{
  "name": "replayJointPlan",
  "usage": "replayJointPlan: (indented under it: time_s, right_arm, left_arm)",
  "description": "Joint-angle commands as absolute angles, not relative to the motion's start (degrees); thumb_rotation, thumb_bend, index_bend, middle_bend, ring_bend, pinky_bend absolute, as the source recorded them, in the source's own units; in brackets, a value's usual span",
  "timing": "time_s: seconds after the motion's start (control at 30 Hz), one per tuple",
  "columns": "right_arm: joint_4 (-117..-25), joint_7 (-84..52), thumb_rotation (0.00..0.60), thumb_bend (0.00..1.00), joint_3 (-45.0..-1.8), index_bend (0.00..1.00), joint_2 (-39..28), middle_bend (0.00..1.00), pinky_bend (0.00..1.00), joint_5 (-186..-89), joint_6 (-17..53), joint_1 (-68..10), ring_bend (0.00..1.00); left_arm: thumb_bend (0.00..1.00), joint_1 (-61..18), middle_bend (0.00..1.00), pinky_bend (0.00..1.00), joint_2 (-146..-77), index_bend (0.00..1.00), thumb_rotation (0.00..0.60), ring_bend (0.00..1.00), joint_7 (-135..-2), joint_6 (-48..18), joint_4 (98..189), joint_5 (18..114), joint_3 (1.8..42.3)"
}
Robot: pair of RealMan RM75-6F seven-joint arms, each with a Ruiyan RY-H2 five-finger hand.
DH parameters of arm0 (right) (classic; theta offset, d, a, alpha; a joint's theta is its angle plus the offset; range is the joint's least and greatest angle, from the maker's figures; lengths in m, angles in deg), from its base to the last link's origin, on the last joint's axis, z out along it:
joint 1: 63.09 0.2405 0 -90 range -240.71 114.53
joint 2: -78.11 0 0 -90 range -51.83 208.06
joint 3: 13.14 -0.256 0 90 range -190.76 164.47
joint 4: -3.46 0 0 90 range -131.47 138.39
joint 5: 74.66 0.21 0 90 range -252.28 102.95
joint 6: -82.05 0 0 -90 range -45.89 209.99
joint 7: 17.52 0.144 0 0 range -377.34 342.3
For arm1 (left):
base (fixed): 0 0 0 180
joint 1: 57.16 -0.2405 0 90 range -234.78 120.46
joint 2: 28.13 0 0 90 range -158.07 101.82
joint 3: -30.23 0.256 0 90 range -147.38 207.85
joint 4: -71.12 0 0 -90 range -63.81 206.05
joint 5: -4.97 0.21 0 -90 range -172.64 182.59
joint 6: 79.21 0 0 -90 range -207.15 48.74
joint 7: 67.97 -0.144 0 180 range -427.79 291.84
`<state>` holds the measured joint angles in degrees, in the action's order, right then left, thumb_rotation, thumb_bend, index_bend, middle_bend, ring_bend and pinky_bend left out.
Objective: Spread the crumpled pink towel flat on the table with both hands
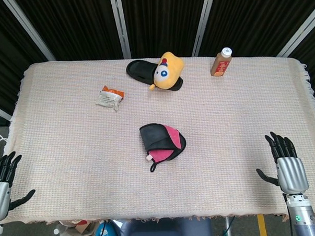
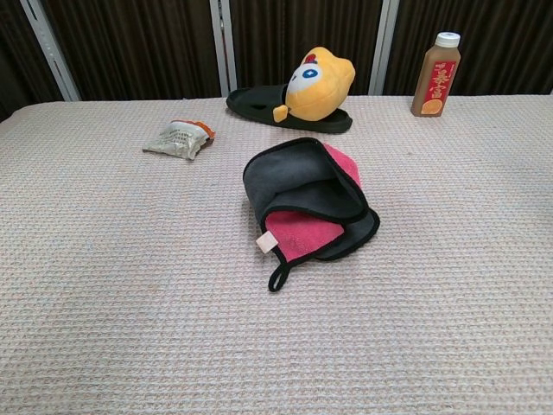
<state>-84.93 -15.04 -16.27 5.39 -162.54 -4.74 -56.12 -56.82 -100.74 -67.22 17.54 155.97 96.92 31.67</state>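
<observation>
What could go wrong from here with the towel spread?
1. The pink towel lies folded over itself, grey side outward; pinching one layer may drag the bundle rather than open it.
2. Both the left hand and right hand sit open at the near table edge, far from it; a long reach may snag the woven tablecloth.
</observation>
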Motion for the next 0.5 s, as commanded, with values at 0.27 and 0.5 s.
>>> replayJointPlan:
  time_s: [0.27,0.5]
  right_arm:
    - [-92.3,-14.7,0.6,0.19,-19.8,0.41,1.8,0.17,0.06,-162.1,1.9,-49.9,0.02]
    - [-96.0,-20.2,0.6,0.19,-25.4,0.41,-2.9,0.17,0.06,-150.4,13.7,-42.5,0.02]
  left_arm:
    - [0.0,-56.4,0.0,0.0,-101.2,0.0,0.6,0.0,-68.9,16.1,156.1,96.4,31.0]
    - [0.0,-56.1,0.0,0.0,-101.8,0.0,0.6,0.0,-69.5,14.9,155.2,95.7,30.5]
